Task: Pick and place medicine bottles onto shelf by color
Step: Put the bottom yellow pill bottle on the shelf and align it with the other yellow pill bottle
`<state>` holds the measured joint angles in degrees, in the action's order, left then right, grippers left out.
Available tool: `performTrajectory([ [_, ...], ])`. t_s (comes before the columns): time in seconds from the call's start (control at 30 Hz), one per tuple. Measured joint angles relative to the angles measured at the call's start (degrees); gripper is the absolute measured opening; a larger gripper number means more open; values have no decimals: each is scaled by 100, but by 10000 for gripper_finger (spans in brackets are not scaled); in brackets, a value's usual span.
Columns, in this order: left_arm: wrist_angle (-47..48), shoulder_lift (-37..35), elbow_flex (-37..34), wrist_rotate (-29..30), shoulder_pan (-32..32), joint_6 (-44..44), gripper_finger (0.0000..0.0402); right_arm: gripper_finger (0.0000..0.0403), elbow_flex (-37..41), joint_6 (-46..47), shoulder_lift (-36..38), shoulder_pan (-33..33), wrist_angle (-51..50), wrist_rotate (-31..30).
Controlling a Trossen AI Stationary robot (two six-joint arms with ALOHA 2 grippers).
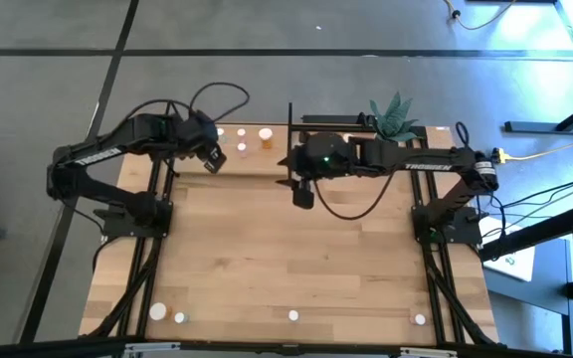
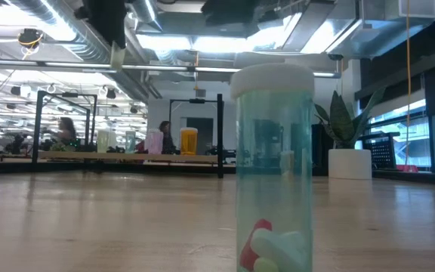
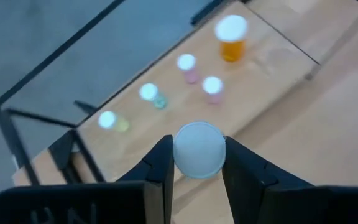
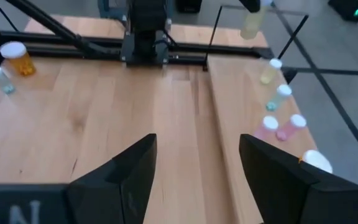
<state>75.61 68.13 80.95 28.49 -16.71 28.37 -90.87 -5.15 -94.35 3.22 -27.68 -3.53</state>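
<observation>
My left arm is stretched out across the back of the table, its wrist bent down so the left gripper (image 1: 212,159) hangs above the near edge of the shelf (image 1: 252,162). In its wrist view the two fingers (image 3: 160,168) are clamped on a white-capped bottle (image 3: 199,149); I see only the cap from above, while the right wrist view shows a pale yellowish body (image 4: 252,23) held up off the board. Beyond it on the shelf stand five more bottles: an orange one (image 3: 231,38), two pink (image 3: 188,67) (image 3: 212,89), a green one (image 3: 151,95) and a pale yellowish one (image 3: 110,121). My right arm reaches in level from the right, elbow folded by the plant (image 1: 394,117), with the right gripper (image 1: 303,194) pointing left at a slant across the shelf's black end bar (image 1: 289,139); its fingers (image 4: 126,171) are spread apart and hold nothing. Other bottles wait along the table's front edge, one teal-green bottle (image 2: 274,170) right before the low camera.
</observation>
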Motion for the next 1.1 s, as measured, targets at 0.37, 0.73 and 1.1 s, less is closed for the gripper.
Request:
performTrajectory([
  [0.37,-8,-998,-793,247,-317,985,91,231,0,-213,406,0,-2,5],
  [0.73,-1551,-1407,-2701,269,-641,1057,91,231,0,-292,425,55,83,12],
  [1.1,-2961,-1260,-3525,318,-1485,967,91,231,0,-263,425,52,132,13],
])
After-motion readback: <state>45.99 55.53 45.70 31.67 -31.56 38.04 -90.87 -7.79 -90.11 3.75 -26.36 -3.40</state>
